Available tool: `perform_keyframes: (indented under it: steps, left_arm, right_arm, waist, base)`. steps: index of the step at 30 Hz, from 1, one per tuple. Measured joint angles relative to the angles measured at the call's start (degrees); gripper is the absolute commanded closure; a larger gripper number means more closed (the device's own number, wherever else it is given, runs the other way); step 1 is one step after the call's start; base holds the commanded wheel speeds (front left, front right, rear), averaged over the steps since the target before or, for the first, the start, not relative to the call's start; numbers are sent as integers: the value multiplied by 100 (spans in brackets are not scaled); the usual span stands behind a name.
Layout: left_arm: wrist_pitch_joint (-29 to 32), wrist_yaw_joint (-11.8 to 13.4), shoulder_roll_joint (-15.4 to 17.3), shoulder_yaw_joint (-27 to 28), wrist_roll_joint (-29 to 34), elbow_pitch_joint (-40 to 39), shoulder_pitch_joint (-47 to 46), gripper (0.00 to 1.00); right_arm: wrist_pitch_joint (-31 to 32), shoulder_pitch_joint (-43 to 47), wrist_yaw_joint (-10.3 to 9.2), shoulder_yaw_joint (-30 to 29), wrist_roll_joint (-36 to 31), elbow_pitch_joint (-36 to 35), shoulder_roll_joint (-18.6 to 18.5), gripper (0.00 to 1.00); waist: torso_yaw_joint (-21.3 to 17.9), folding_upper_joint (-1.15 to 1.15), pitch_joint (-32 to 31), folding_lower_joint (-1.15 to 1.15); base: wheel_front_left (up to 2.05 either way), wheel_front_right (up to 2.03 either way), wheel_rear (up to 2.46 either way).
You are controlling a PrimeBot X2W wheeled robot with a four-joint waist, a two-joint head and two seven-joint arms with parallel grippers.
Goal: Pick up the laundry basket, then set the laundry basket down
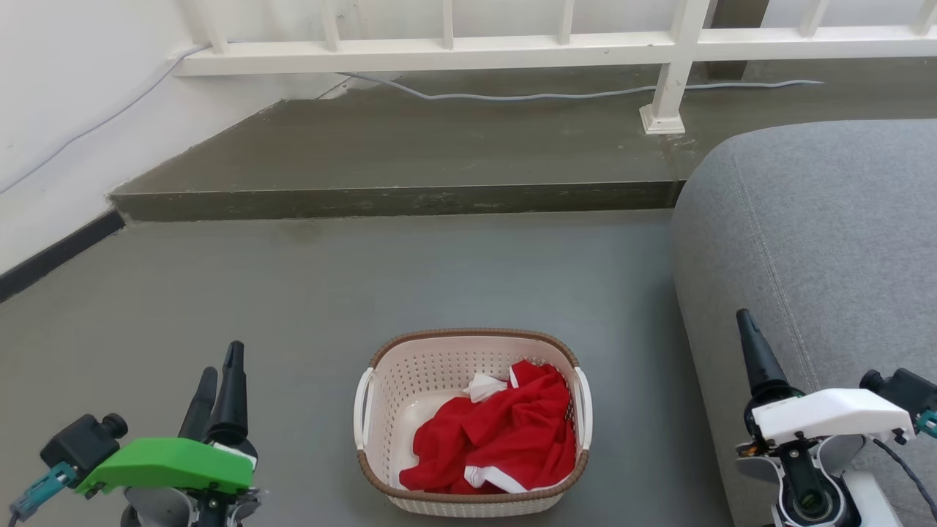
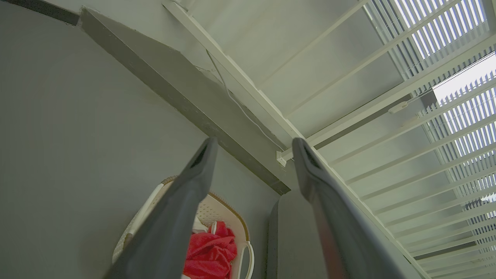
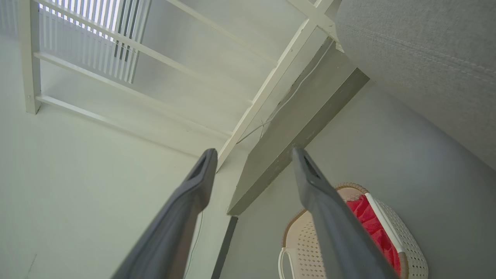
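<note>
Laundry basket (image 1: 439,366) down on the grey floor (image 1: 293,293), red cloth (image 1: 512,432) inside, not lifted yet. To the left of the basket, left gripper (image 1: 222,360), fingers (image 2: 193,182) apart, holding nothing. One white handle (image 1: 361,410) on each side of the basket, one facing each gripper. To the right of the basket, right gripper (image 3: 254,152), fingers apart too, empty, about as near. Grey sofa (image 1: 805,241) further right of the basket.

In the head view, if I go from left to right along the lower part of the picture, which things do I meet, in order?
left end effector → basket → right end effector
</note>
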Motion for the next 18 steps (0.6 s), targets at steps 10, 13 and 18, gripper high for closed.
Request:
perform_keyframes:
  steps: [10,13,18]
  left_arm:
    - [-183,211,33,-268,1129,-190,29,0]
    - [-249,253,38,-367,1430,-243,51,0]
    - [-346,337,43,-471,1902,-357,75,0]
  right_arm:
    - [-190,3,-182,308,-910,-164,-41,0]
    - [-250,4,-233,382,-1161,-219,-46,0]
    - [-357,7,-302,522,-1559,-304,-54,0]
  waist:
    - [5,0,6,0]
    - [6,0,9,0]
    - [8,0,14,0]
  base:
    - [0,0,0]
    - [0,0,0]
    - [0,0,0]
